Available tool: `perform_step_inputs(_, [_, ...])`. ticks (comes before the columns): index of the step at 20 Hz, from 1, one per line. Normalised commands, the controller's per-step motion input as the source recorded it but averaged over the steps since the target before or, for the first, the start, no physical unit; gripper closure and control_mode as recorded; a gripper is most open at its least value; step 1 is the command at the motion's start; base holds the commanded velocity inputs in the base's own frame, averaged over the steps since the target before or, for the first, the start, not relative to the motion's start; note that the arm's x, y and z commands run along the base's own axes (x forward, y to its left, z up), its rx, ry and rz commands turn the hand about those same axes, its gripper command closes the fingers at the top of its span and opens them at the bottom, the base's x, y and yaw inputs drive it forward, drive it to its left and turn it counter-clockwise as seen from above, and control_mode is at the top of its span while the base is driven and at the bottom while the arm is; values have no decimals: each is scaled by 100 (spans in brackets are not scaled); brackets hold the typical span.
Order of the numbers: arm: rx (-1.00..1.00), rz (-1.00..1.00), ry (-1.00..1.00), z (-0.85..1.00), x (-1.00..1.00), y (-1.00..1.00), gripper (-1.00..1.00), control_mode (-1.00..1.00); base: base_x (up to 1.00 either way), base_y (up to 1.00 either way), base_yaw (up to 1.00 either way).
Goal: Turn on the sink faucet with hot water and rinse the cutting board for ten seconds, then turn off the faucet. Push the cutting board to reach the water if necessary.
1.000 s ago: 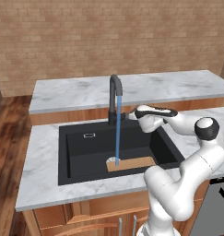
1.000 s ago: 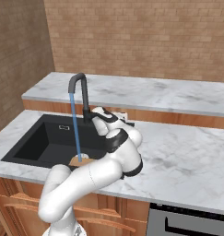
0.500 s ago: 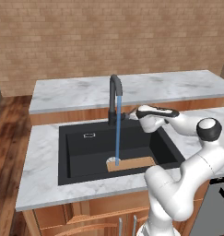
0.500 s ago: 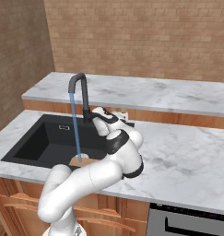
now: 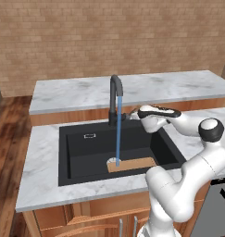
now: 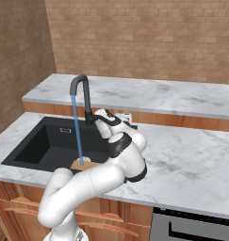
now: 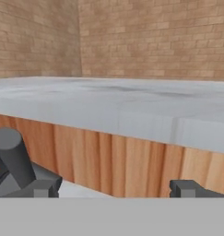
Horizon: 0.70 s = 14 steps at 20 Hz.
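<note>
Brick walls back this kitchen, and a marble surface point(image 5: 44, 157) wraps the sink point(image 5: 81, 152), with a raised marble ledge point(image 5: 77, 92) behind it. From where I stand, the layout explains itself: the black basin is wide, so the board had to sit right under the spout to get wet.

Next down in size, the white arm reaches over the basin's right rim, its pincer point(image 5: 134, 114) parked just beside the base of the sink faucet point(image 5: 115, 99). I judge it hovers there so the lever is within easy reach once the rinse is finished. In the hand view its two tips stand well apart with nothing between them, one just beside a dark grey lever with a red mark point(image 7: 9, 161); whether they touch I cannot tell.

The cutting board point(image 5: 134, 163) lies flat on the basin floor toward the front edge, its left end under the spout. The water point(image 5: 118, 129) falls straight onto that end, so no pushing looks necessary.

My guess is the rinse is in progress and shutting off the faucet is what remains.
</note>
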Motion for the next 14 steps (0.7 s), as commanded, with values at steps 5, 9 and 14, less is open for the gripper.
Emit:
perform_step_inputs(5, [0, 0, 0, 22, 2, 4, -100, -100, 0, 0, 0])
perform_step_inputs(9, [0, 0, 0, 24, 8, 7, -100, -100, 0, 0, 0])
perform_step_inputs(14, [0, 0, 0, 23, 11, 25, -100, -100, 0, 0, 0])
